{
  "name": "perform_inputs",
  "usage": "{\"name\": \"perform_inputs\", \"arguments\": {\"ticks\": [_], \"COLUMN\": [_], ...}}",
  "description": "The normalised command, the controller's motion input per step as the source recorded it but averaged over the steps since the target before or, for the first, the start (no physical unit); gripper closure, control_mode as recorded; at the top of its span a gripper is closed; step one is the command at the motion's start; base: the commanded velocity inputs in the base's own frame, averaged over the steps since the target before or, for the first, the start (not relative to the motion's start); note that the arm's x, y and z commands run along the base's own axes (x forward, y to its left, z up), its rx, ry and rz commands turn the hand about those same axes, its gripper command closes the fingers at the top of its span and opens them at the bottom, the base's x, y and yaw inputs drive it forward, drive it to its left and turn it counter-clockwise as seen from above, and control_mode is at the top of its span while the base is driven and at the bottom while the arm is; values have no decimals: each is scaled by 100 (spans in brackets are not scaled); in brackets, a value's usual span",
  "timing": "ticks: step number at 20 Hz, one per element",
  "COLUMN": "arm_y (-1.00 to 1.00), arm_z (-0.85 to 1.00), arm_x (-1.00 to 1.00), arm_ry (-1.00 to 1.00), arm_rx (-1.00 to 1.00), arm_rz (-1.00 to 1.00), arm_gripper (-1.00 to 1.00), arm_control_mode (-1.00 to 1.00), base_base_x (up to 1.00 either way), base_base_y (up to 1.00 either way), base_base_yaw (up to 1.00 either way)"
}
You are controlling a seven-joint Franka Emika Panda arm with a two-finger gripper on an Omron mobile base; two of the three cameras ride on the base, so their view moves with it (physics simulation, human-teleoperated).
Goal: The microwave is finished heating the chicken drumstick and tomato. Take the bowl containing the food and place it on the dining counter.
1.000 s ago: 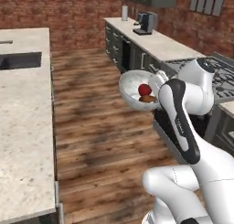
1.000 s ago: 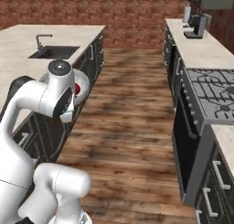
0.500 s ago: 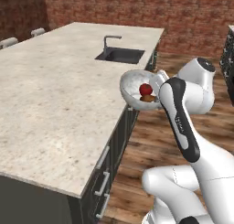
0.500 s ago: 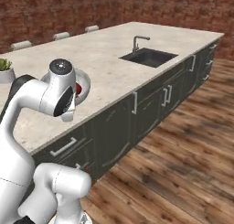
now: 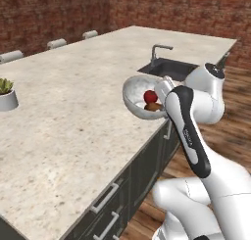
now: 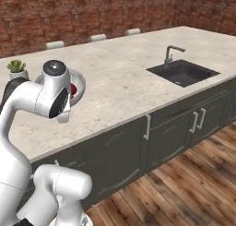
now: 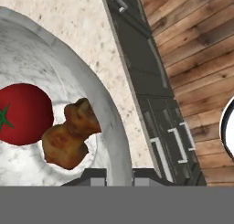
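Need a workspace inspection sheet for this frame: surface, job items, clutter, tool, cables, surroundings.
Surface: dining counter, beige speckled stone, with inset dark sink and faucet.
Job's things: bowl held above the counter's near edge, tilted; tomato and chicken drumstick inside it.
Clutter: potted plant on the counter, apart from the bowl.
Tool: tool shut on the bowl's rim.
Cables: nothing seen.
Surroundings: brick wall, wooden floor, chair backs behind the counter.

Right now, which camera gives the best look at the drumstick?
The hand view: the drumstick lies close and sharp in the bowl beside the tomato. The left base view shows it small, partly behind the arm. In the right base view I can't make it out.
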Motion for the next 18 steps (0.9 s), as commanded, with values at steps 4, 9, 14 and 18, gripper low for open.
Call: {"name": "perform_inputs", "arguments": {"ticks": [4,9,14,18], "arm_y": [-21,28,56,67], "arm_z": [-8,-46,-42,-56], "arm_x": [50,100,91,72], "arm_ry": [10,32,18,0], "arm_rx": [1,-5,-10,-4], "arm_rz": [15,13,2,0], "arm_gripper": [100,100,100,100], "arm_control_mode": [-100,-100,-100,-100], "base_base_x": [50,0,0,0], "base_base_y": [-38,0,0,0], "base_base_yaw": [20,0,0,0]}}
